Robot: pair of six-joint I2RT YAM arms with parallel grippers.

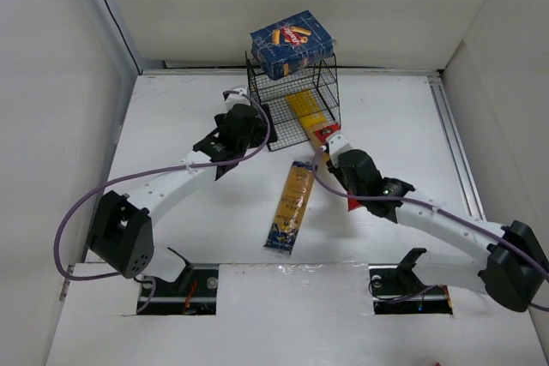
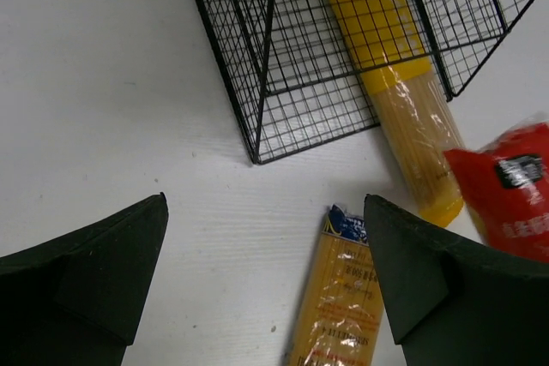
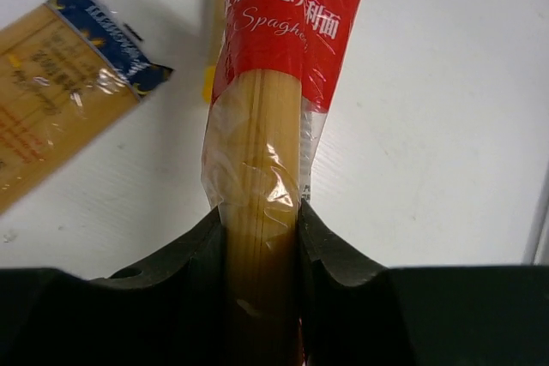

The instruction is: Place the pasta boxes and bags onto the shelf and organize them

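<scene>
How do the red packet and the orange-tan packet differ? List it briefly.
The right gripper clamps the red packet in its jaws; the orange-tan packet lies free on the table. The red packet is red with a clear window; the orange-tan packet has a dark blue end. Both hold spaghetti.

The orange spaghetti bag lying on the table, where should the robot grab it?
Grab the orange spaghetti bag around its middle, coming straight down from above and pinching across its narrow width. It lies flat on the table, long and thin, so a middle grip should keep both ends balanced, and nothing sits on top of it.
</scene>
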